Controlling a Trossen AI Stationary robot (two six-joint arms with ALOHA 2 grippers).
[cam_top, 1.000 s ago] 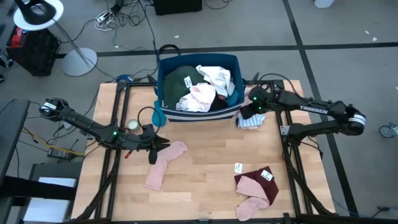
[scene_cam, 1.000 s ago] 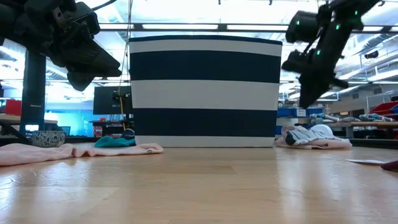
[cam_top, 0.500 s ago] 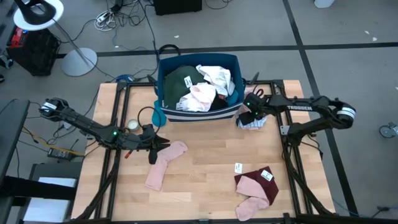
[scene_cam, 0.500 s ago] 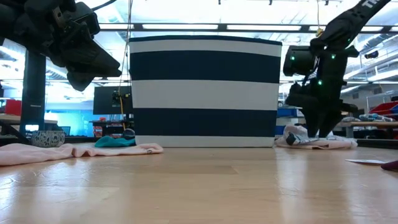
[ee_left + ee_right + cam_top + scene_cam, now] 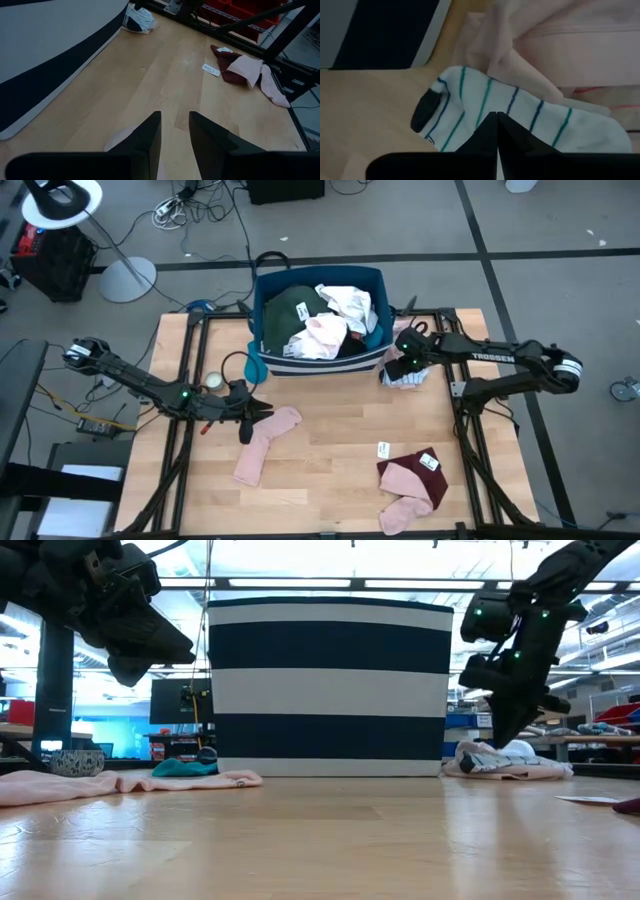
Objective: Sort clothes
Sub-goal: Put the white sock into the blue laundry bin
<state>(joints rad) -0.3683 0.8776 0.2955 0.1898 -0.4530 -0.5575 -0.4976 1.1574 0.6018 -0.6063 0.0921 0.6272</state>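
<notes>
Striped sock (image 5: 520, 120) under right end effector (image 5: 497, 131), fingers together, empty.

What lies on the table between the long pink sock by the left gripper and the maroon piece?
Bare wood apart from a small white tag, seen in the high view between the pink sock and the maroon piece.

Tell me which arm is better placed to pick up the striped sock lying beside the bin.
The right. Its gripper hangs directly over the striped sock at the bin's right side, fingers together. The left gripper sits across the table by the pink sock.
</notes>
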